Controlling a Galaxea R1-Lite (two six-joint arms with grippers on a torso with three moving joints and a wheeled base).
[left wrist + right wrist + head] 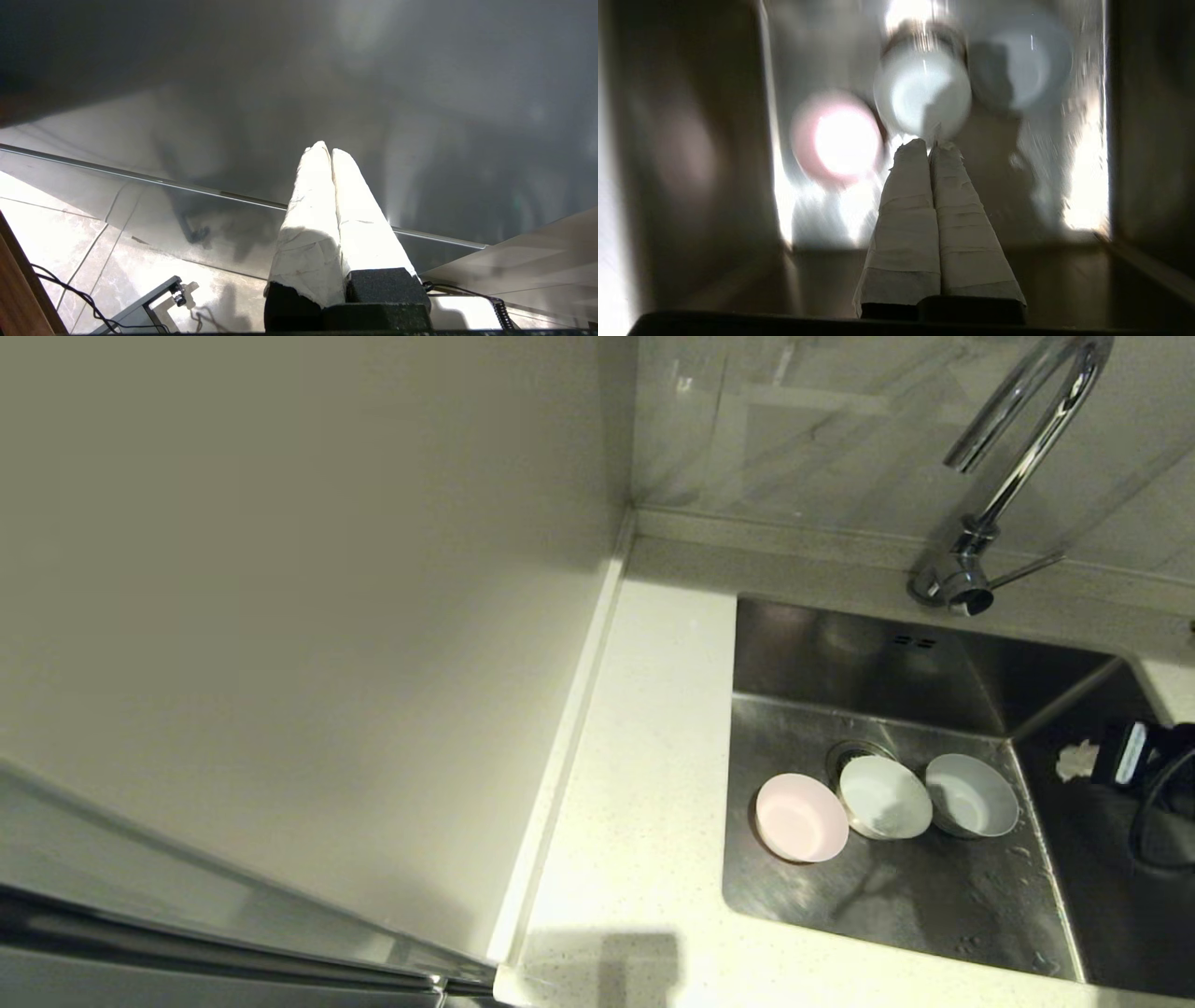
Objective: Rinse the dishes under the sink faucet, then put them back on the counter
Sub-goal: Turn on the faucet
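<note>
Three bowls stand in a row on the floor of the sink [896, 905]: the pale pink bowl [801, 817], the mint-white bowl [885, 796] partly covering the drain, and the pale grey bowl [971, 794]. The faucet [1022, 448] arches over the sink's back right, and no water shows. My right gripper [1074, 761] hovers at the sink's right side, shut and empty. In the right wrist view its tips [930, 148] point at the pink bowl [837, 137], mint-white bowl [922, 91] and pale grey bowl [1020, 60]. My left gripper [327, 149] is shut, empty and parked low, out of the head view.
The speckled counter [635, 756] runs left of the sink to a raised edge and a plain wall panel [280, 616]. The faucet's side lever [1027, 569] points right. Water drops lie on the sink floor. The left wrist view shows a tiled floor [70, 233] and cables.
</note>
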